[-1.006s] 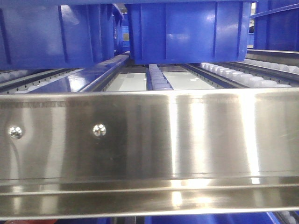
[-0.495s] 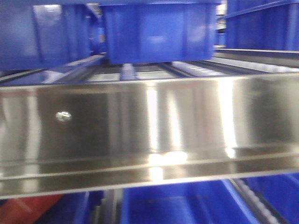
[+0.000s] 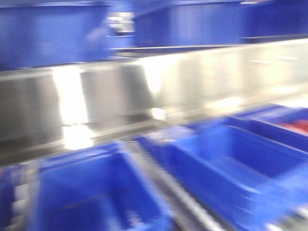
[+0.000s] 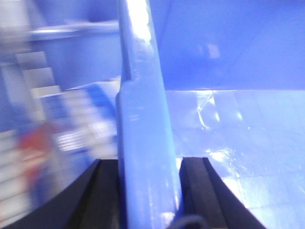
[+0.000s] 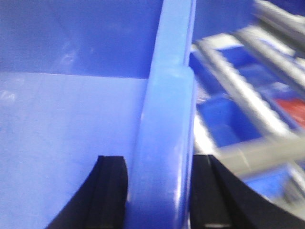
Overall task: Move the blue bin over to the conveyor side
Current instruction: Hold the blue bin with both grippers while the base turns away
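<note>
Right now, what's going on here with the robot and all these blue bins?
The robot has a large glossy blue plastic bin gripped by both arms. The left gripper is clamped over the thick rim of one side wall. The right gripper is clamped over the rim on the opposite side, each with one black finger inside and one outside. The front view is heavily blurred. It shows a shiny stainless-steel rack with other open blue bins below it.

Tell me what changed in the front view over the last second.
The view swung down: the steel rack rail climbed and tilted in frame, and open lower-level bins filled the foreground beneath it. Upper bins stay behind it. Left gripper and right gripper clamp the blue bin rim now; earlier grip unseen.
</note>
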You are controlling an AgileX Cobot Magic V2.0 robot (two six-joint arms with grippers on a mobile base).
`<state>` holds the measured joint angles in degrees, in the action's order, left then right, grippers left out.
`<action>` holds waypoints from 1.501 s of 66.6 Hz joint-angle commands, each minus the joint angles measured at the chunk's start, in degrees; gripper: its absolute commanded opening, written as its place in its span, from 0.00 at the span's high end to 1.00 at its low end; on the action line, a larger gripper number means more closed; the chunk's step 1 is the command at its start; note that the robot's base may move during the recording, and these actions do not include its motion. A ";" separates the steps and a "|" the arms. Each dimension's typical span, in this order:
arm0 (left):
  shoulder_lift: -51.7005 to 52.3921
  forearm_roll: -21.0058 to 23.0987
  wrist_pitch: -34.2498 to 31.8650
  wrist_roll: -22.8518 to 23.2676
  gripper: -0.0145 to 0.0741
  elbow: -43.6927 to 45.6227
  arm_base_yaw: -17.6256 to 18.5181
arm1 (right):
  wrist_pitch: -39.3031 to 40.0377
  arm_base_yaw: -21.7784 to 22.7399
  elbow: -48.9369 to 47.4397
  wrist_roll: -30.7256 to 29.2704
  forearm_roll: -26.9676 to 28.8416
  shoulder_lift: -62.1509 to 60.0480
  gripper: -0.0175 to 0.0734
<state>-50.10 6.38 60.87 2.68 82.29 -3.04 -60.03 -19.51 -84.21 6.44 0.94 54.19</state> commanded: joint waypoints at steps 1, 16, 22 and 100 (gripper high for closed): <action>1.16 -5.39 -7.49 -1.02 0.85 0.96 -0.25 | 5.24 0.62 -0.89 -1.42 -7.27 -1.33 0.89; 1.16 -5.39 -7.49 -1.02 0.85 0.96 -0.25 | 5.24 0.62 -0.89 -1.42 -7.27 -1.33 0.89; 1.16 -5.39 -7.49 -1.02 0.85 0.96 -0.25 | 5.24 0.62 -0.89 -1.42 -7.27 -1.33 0.89; 1.21 -5.61 -7.48 -1.02 0.85 0.96 -0.25 | 5.24 0.62 -0.89 -1.42 -7.27 -1.33 0.89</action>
<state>-50.10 6.38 60.87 2.68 82.29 -3.04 -60.03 -19.51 -84.21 6.44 0.94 54.19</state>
